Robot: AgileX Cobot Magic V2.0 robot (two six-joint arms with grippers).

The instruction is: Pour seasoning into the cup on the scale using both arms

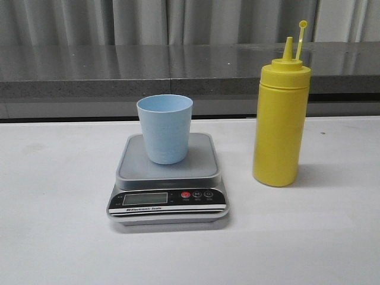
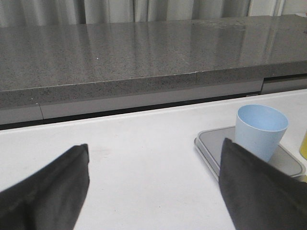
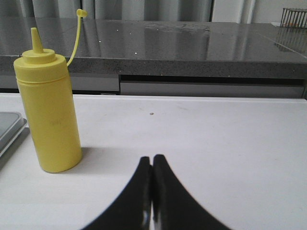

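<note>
Right gripper is pinched closed and left gripper spread wide, holding nothing (nothing grabbed yet), so I'd open right wide and grab the seasoning mid-body, toward the worktop's right edge.

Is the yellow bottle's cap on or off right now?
Off. The bottle stands upright with its nozzle bare; the small cap hangs up on its tether beside it.

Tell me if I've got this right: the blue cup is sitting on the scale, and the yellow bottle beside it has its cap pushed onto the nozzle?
Not quite. The cup does sit on the scale, but the bottle's cap is off the nozzle, standing up on its tether beside it. The front view shows this.
</note>
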